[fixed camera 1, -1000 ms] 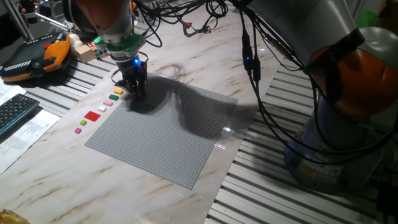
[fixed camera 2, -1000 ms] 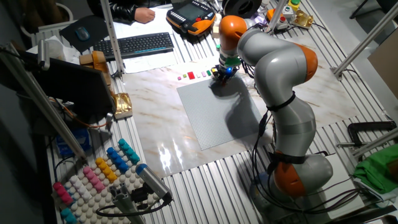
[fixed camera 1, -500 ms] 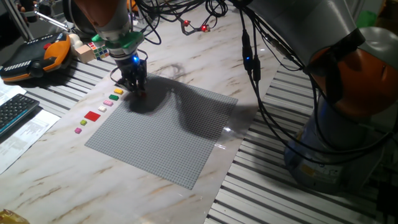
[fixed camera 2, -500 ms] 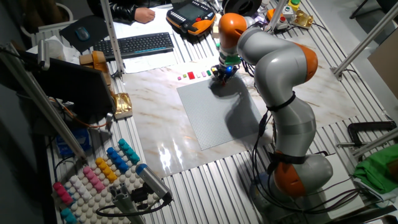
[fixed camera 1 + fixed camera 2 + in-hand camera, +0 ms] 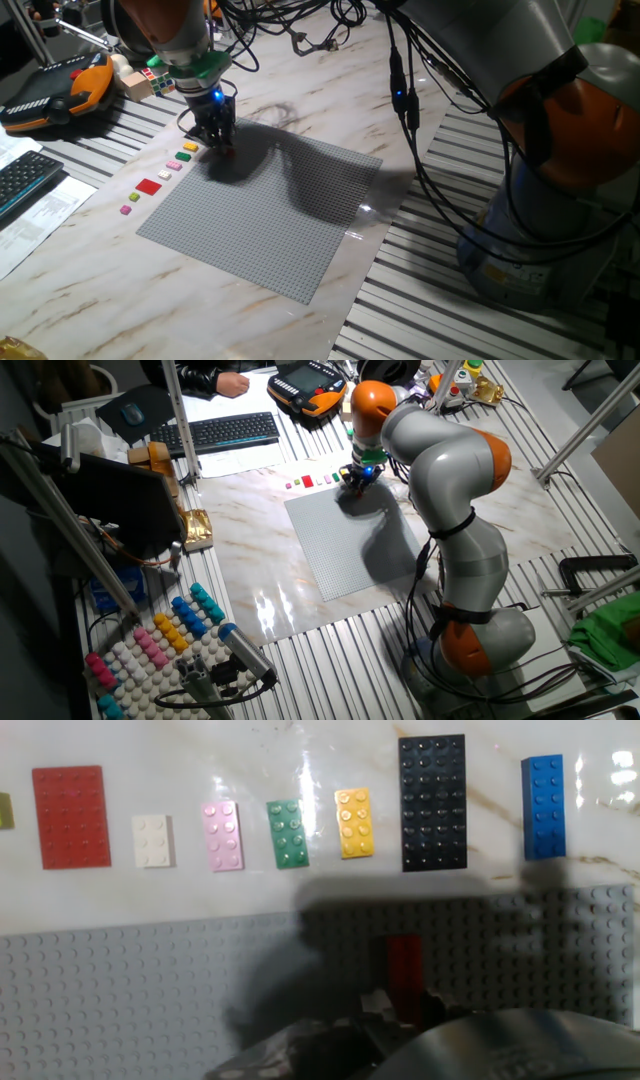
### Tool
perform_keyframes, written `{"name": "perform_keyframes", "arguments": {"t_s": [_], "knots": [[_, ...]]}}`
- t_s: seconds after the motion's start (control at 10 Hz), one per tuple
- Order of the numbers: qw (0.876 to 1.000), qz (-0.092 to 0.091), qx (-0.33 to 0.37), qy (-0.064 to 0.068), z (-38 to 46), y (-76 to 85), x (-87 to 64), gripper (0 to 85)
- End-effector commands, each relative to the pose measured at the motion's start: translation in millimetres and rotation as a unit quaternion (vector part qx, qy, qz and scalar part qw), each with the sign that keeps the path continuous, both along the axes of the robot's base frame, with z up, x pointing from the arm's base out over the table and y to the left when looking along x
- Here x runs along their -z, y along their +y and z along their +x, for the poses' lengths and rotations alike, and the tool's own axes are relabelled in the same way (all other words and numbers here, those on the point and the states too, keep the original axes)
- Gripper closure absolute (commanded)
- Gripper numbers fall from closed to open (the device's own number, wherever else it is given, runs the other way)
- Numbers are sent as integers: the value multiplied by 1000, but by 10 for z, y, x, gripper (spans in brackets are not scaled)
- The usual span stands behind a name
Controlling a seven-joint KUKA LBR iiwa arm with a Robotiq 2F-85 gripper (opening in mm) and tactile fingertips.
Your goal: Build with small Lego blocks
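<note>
Closing on a small red brick [image 5: 404, 965] upright against the grey baseplate [image 5: 120, 990], gripper [image 5: 218, 140] not yet clamped on it, row of loose blocks [image 5: 290, 832] just beyond fingertips.

A large grey studded baseplate [image 5: 265, 215] lies flat on a marble-patterned table [image 5: 330, 110]. An orange and black teach pendant [image 5: 60, 90] rests near the table's edge, beside a black keyboard [image 5: 228, 431]. A rack of coloured pegs [image 5: 150, 645] sits well apart.
</note>
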State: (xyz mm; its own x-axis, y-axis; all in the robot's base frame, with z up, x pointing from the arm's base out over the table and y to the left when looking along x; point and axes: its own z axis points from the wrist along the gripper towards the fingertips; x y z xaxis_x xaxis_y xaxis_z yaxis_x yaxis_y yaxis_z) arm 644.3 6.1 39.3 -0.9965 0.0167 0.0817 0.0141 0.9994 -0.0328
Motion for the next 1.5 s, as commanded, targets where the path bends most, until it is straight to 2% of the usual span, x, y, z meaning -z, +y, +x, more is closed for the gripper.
{"name": "perform_keyframes", "arguments": {"t_s": [0.0,0.1,0.6,0.9,1.2,1.4], "knots": [[1000,1,-2,2,1,-1,-6,627],[1000,1,-2,2,0,-1,-5,670],[1000,4,-7,0,22,-24,41,707],[1000,9,-12,-4,36,-28,77,833],[1000,11,-13,-5,41,-26,88,843],[1000,14,-12,4,24,-16,35,837]]}}
